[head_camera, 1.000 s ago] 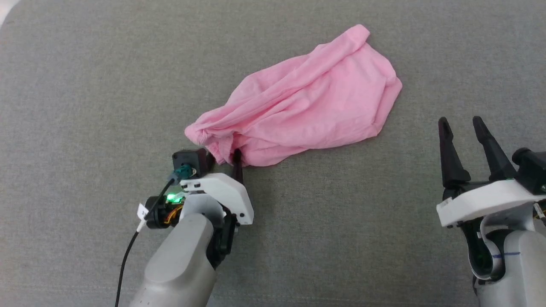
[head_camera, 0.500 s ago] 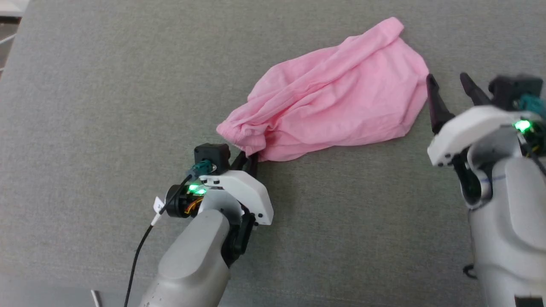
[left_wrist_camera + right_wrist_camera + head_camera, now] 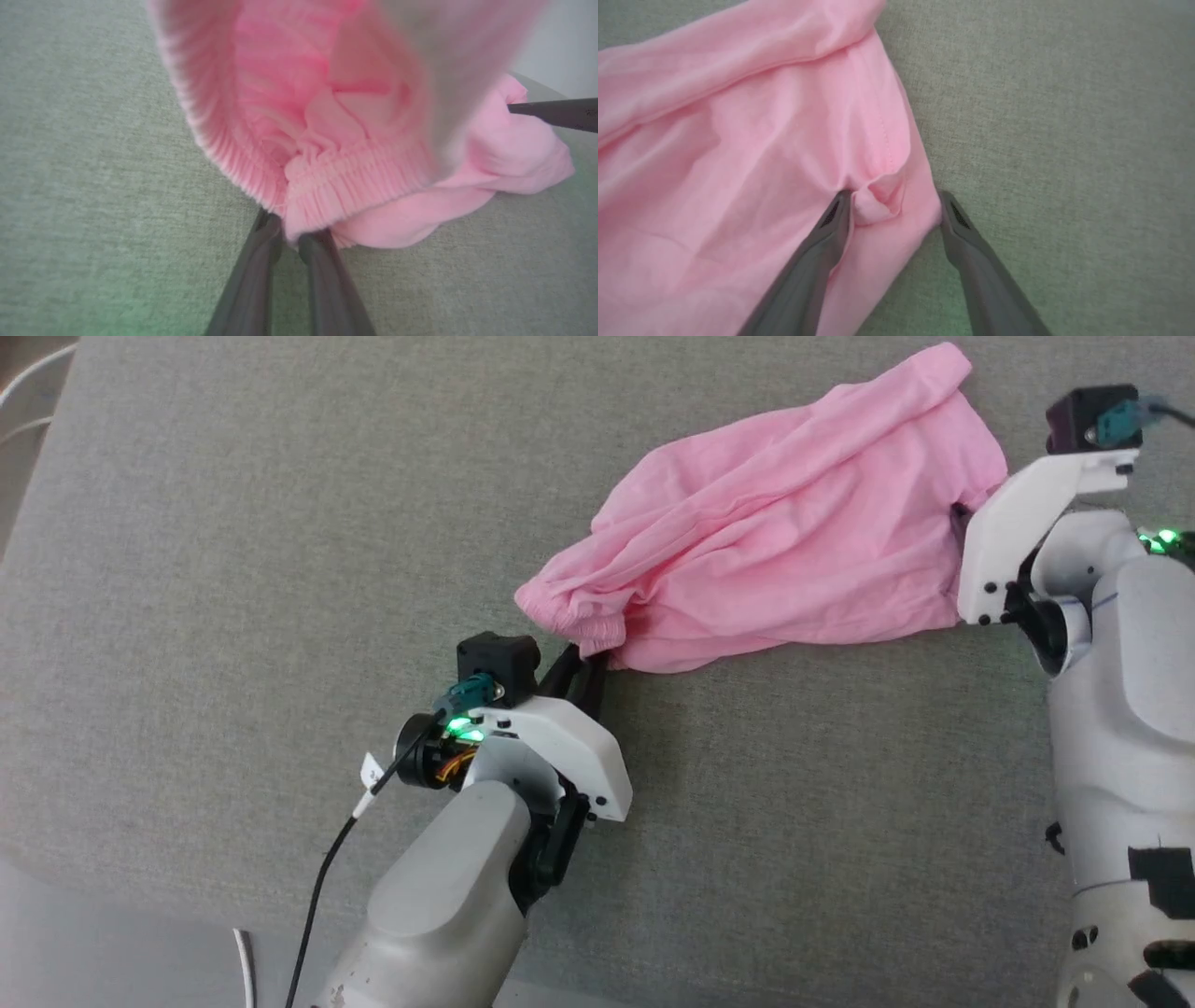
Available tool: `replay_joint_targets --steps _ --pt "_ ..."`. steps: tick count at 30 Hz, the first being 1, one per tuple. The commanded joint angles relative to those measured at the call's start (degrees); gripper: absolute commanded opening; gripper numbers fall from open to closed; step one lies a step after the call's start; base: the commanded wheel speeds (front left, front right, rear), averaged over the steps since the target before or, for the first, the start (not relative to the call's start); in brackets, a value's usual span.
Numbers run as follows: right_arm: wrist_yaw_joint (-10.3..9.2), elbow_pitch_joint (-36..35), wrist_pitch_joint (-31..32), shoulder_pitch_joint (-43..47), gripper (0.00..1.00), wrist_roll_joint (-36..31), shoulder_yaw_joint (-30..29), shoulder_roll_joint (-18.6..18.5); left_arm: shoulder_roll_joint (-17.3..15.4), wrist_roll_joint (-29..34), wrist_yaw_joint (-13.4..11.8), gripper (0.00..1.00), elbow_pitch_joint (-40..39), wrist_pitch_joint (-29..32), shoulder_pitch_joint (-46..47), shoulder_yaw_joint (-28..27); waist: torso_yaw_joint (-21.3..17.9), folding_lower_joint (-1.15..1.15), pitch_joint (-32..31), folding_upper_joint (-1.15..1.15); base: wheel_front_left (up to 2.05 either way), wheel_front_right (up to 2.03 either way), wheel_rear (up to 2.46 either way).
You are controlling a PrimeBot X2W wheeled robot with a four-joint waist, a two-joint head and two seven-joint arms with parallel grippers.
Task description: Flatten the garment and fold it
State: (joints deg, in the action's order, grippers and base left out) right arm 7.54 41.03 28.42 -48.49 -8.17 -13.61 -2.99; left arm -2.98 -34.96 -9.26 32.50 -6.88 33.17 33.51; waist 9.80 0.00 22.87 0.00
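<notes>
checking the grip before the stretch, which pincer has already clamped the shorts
The left pincer: it is pinched shut on the gathered waistband of the garment. The right pincer is open, straddling the opposite hem.

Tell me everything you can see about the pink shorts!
The pink shorts are thin, soft, plain cloth, crumpled and wrinkly, lying slantwise on the grey fabric surface. Their ruffled, gathered waistband is bunched at one end, pinched by the shut left hand. At the other end, the open right hand straddles a stitched edge, one finger pressing the cloth.
</notes>
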Motion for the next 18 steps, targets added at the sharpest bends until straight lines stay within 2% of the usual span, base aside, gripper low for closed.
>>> replay_joint_targets --steps 1,2,3,11,18 --pt "-0.05 1.5 2.2 1.0 0.46 -0.5 0.1 0.1 0.1 -0.4 -0.1 0.0 1.0 0.4 0.0 0.6 -0.1 0.0 -0.1 0.0 0.0 0.0 0.0" --pt "-0.05 1.4 2.9 1.0 0.05 -0.3 0.3 0.1 0.1 -0.5 -0.1 0.0 1.0 0.4 0.0 0.7 -0.2 0.0 -0.3 0.0 0.0 0.0 0.0" --pt "-0.05 1.0 2.9 1.0 0.0 0.1 0.6 0.1 0.1 -0.7 -0.1 0.0 1.1 0.3 -0.1 0.8 -0.3 0.0 -0.5 0.0 0.0 0.0 0.0" --pt "-0.05 -5.3 -2.2 6.1 0.0 5.6 3.2 0.1 -0.6 -1.2 1.1 0.0 1.6 0.9 -1.1 1.9 -1.8 0.0 -3.1 0.0 0.0 0.0 0.0" --pt "-0.05 -19.9 -3.0 18.1 0.0 12.0 6.3 -0.5 -3.7 -2.2 1.8 0.0 -0.9 3.2 -4.6 2.3 -4.2 0.0 -7.5 0.0 0.0 0.0 0.0"
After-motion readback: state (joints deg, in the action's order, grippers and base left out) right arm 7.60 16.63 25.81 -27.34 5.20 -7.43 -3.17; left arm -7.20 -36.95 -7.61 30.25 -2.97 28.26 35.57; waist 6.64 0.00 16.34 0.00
